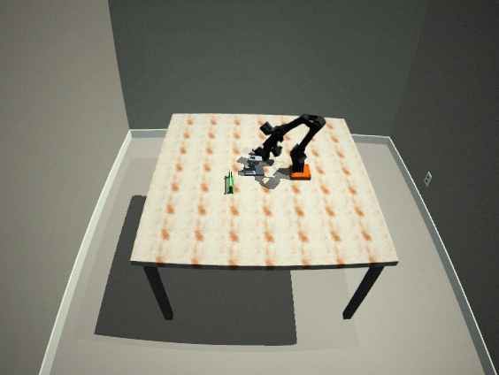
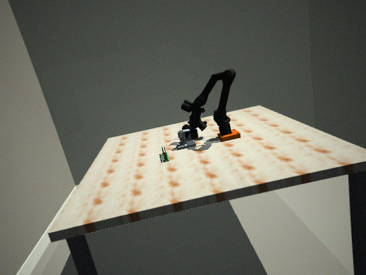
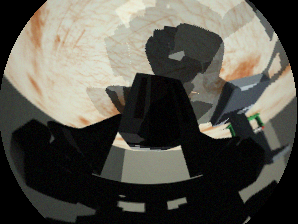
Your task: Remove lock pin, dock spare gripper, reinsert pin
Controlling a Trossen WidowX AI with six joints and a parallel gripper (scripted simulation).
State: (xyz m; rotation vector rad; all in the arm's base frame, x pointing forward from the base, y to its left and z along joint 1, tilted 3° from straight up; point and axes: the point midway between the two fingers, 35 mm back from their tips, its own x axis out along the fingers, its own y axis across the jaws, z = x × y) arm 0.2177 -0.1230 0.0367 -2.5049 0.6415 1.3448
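The grey-blue mount stands on the table left of the arm's base. The spare gripper, a black block, is beside it; the wrist view shows table between the two. My gripper is low over the block, its fingers wide apart on either side of it. Any contact is too dark to see. I see it as open. The lock pin and the socket hole cannot be made out.
A small green rack with a red spot and thin upright rods stands left of the mount, nearer the front edge. The arm's orange base is to the right of the mount. The arm arches above the spare gripper.
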